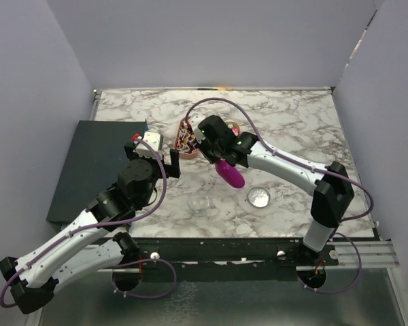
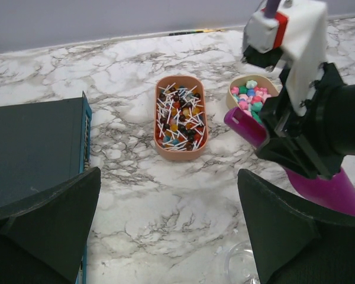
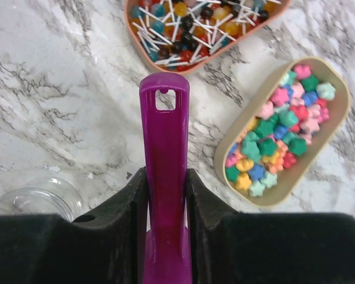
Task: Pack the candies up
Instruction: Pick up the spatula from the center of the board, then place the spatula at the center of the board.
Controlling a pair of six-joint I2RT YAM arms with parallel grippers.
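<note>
Right hand (image 3: pixel 165 177) clamps the purple scoop (image 3: pixel 164 127) (handle sticking straight forward), holed end near the candies (image 3: pixel 278 133).

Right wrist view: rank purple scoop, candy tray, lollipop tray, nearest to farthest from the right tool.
1. Purple scoop, gripped in the right tool.
2. Candy tray, at the right of the view.
3. Lollipop tray, at the top, past the handle tip.
</note>
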